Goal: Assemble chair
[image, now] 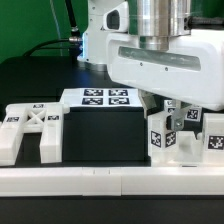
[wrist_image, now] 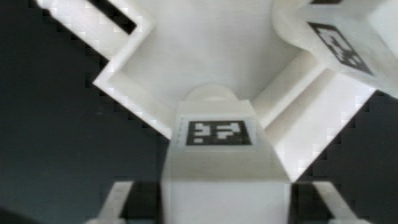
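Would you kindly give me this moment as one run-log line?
end effector: shut on leg | panel: untouched, exterior view's left

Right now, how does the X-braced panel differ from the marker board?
The X-braced panel is thick and blocky with open cutouts; the marker board is a thin flat sheet. The panel lies at the exterior view's left by the front rail; the board lies farther back, near the middle. Both are white and tagged.
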{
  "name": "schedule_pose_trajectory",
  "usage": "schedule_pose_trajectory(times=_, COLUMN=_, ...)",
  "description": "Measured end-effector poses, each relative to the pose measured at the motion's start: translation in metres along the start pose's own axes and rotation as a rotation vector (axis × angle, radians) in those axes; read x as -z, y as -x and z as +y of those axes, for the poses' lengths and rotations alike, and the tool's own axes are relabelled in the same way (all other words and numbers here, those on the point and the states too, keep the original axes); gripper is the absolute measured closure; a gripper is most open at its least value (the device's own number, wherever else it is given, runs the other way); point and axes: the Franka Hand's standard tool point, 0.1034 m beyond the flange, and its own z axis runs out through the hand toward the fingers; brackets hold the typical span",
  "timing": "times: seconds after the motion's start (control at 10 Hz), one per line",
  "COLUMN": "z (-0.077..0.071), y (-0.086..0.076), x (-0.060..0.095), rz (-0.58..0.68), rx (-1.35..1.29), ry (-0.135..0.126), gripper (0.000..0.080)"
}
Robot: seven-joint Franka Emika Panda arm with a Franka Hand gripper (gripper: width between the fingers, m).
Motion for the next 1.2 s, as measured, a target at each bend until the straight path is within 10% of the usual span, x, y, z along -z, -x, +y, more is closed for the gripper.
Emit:
schedule_pose_trajectory(times=0.1, z=0.0, y=0.0001, x=-0.0001, rz=0.0, rx=0.01, ry=0.0, gripper=0.0504)
schedule_pose_trajectory(times=0.2, z=0.0, y=0.0001, x=-0.0001, rz=0.0, rx=0.041, ry=0.0, gripper=0.0288)
schedule_pose_trajectory(times=0.4, z=0.0, y=0.0001, x=0.0, rz=0.002, rx=0.144, ry=0.003, gripper=0.0179)
schedule_pose_trajectory(times=1.2, z=-0.0001, y=0.0008, x=-0.0006, rz=0.012, rx=0.846, ry=0.027, gripper=0.015)
